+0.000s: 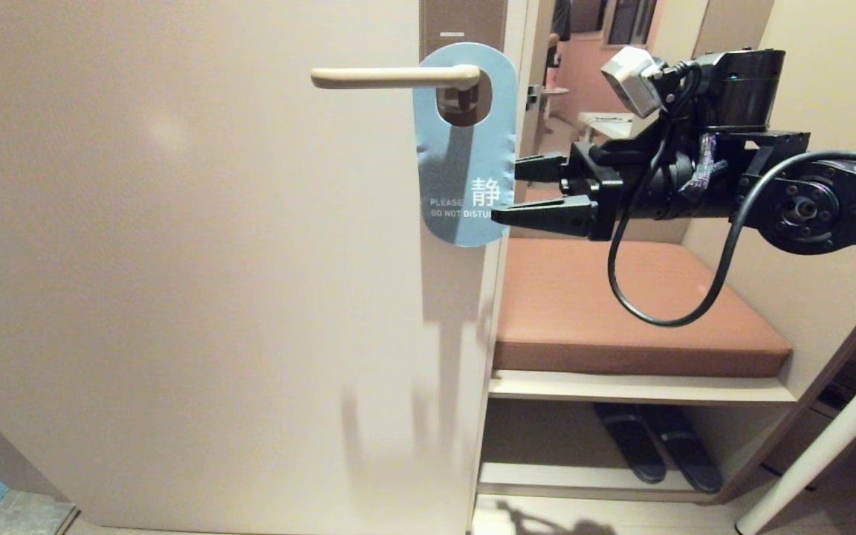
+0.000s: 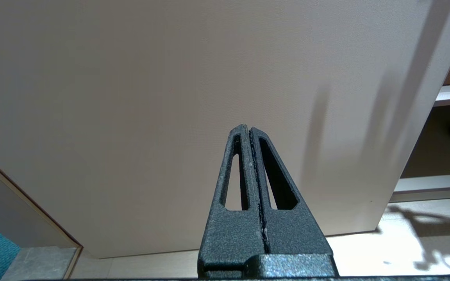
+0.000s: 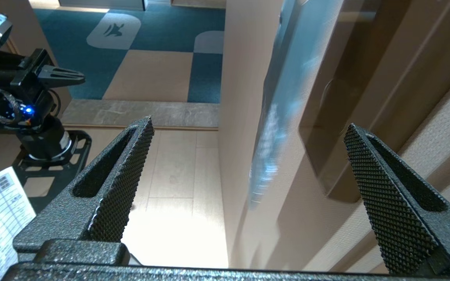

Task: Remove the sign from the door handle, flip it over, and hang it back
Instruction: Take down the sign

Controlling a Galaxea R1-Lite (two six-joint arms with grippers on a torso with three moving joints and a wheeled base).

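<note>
Right arm comes in from the right edge of the head view, stretched out roughly level across the upper right of the frame, with the right gripper [image 1: 517,192] pointing left and its two fingers spread wide apart, one above the other. In its own wrist view the textured fingers [image 3: 119,183] sit far apart at the lower left and lower right. The left gripper [image 2: 250,130] fills the bottom centre of its wrist view, fingers pressed flat together, nothing between them.
</note>
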